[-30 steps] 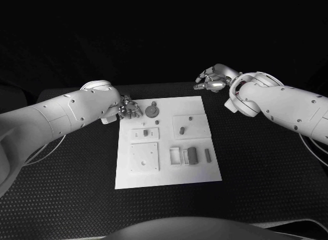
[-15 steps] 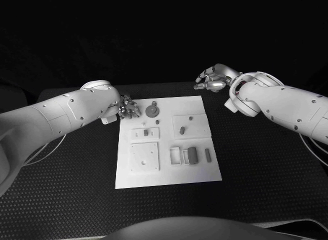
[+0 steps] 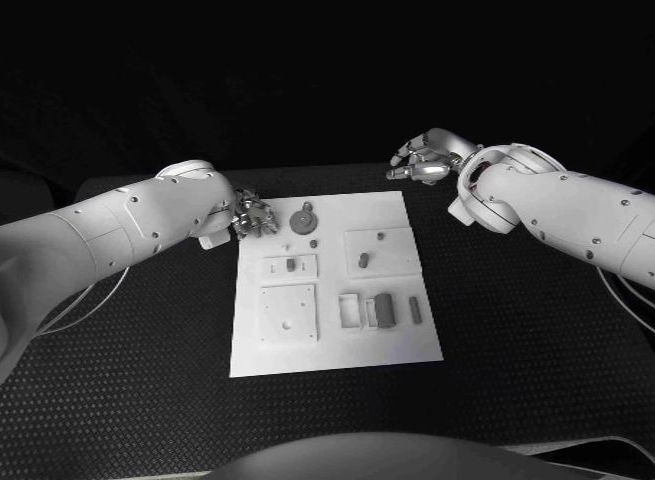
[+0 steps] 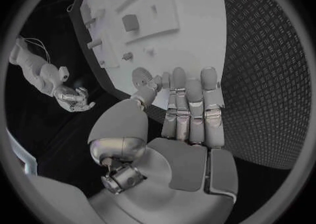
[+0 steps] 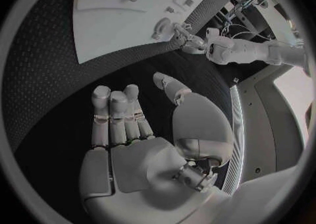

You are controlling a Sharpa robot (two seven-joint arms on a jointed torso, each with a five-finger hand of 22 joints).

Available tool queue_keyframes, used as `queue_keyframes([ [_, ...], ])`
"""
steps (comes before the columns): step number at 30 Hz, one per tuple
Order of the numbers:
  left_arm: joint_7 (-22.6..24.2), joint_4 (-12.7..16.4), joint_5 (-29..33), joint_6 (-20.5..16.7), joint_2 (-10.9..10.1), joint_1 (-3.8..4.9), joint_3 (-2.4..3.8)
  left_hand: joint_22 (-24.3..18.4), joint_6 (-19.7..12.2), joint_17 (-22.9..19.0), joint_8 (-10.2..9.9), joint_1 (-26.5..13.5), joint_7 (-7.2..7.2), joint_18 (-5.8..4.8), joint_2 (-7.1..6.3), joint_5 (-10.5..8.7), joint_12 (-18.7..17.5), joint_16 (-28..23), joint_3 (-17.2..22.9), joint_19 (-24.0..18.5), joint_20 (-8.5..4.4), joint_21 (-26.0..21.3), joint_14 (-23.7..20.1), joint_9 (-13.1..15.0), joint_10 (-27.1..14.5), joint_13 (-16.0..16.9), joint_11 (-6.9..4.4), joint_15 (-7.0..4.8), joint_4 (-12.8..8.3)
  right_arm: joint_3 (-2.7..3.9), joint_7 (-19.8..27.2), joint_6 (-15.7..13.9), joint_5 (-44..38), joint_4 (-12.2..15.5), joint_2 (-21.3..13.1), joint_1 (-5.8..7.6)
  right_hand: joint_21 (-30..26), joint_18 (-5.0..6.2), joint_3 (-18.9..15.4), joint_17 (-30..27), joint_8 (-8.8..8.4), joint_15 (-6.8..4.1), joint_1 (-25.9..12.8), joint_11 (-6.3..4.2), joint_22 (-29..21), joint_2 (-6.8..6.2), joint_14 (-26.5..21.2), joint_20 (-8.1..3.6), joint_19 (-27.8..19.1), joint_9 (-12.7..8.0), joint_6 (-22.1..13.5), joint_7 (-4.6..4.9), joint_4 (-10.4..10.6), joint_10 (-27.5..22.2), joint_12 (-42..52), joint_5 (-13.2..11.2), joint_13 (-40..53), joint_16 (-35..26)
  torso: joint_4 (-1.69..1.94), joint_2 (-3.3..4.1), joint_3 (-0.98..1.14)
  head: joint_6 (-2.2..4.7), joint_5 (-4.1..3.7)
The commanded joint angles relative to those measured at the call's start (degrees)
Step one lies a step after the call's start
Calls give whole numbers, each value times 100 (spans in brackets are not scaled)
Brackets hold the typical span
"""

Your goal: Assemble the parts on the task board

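Observation:
The white task board [image 3: 332, 345] lies in the middle of the black table. At its far left corner lies a round grey part [image 3: 304, 219] with a tab. My left hand [image 3: 255, 219] is down just left of that part, at the board's edge. In the left wrist view the left hand [image 4: 189, 112] has straight fingers and holds nothing; its thumb [image 4: 146, 95] points at the round part [image 4: 139, 76]. My right hand [image 3: 425, 162] hangs beyond the board's far right corner. The right hand [image 5: 128, 124] is spread and empty in its wrist view.
Other small parts sit on the board: a peg [image 3: 314, 242], a short piece [image 3: 363, 260], a pair of dark bars [image 3: 386, 310] and a square plate [image 3: 288, 313]. Black ribbed mat [image 3: 529, 330] surrounds the board on all sides.
The left arm has shifted slightly to the left; its hand stays beside the round part. The right hand and the parts have not moved.

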Motion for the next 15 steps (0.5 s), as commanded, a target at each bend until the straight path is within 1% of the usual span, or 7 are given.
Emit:
queue_keyframes([
  [1,83,149,331,-115,-125,4,24,17,43,7,42,81,-2,82,128,19,-13,21,83,56,-17,41,60,28,56,11,-10,-8,-2,3,35,81,-2,-5,-5,-4,-34,303,-5,-8,31,-7,-31,12,-2,8,-21,-29,28,-10,-49,82,14,-23,21,16,-7,-4,-1,-3,3,0,-6],
  [4,45,360,538,-105,-306,8,44,32,59,12,53,69,-8,82,137,19,-9,28,126,78,-24,55,82,29,79,19,-18,-17,-3,3,33,83,-2,-3,-24,-4,-34,303,-5,-8,31,-6,-31,12,-2,8,-21,-29,28,-10,-49,83,14,-24,21,16,-7,-4,4,-7,2,-3,-21],
  [7,13,545,654,-26,-477,15,127,43,68,16,60,64,-13,82,150,19,-7,34,153,91,-30,65,96,30,94,25,-24,-23,-10,3,29,82,-2,7,-52,-4,-34,303,-5,-8,31,-6,-32,12,-2,7,-21,-29,28,-10,-49,83,14,-24,21,16,-7,-4,11,-8,-1,2,-31],
  [8,-1,615,658,-33,-544,26,136,48,73,18,64,70,-17,83,158,20,-7,36,174,95,-34,68,101,30,100,28,-26,-27,-17,3,29,81,-2,8,-62,-4,-34,303,-5,-8,31,-6,-32,12,-2,7,-21,-29,28,-11,-49,83,14,-24,21,16,-8,-4,17,-9,-2,-1,-42],
  [10,-36,818,701,-59,-697,55,138,58,83,21,70,72,-21,83,163,20,-6,39,202,105,-38,76,112,29,112,33,-31,-32,-26,2,26,80,-2,8,-64,-4,-34,303,-6,-8,31,-6,-32,12,-2,7,-21,-29,28,-11,-49,83,13,-24,22,16,-8,-4,27,-13,-4,-4,-42],
  [13,-125,1130,794,-41,-885,103,135,73,101,27,81,60,-29,83,154,20,-1,47,231,125,-46,90,134,29,136,42,-40,-42,-34,2,25,78,-2,10,-70,-4,-34,303,-6,-8,31,-6,-32,12,-2,6,-21,-29,28,-11,-49,83,13,-24,22,16,-8,-4,22,-9,-1,0,-31],
  [15,-185,1373,794,-58,-1030,107,133,96,123,40,95,51,-40,85,147,21,17,72,256,160,-60,116,169,30,171,59,-53,-57,-44,2,25,78,0,8,-72,-4,-34,303,-7,-9,32,-6,-32,12,-2,6,-21,-29,28,-11,-49,83,13,-24,22,16,-8,-4,18,-4,-3,-5,-29],
])
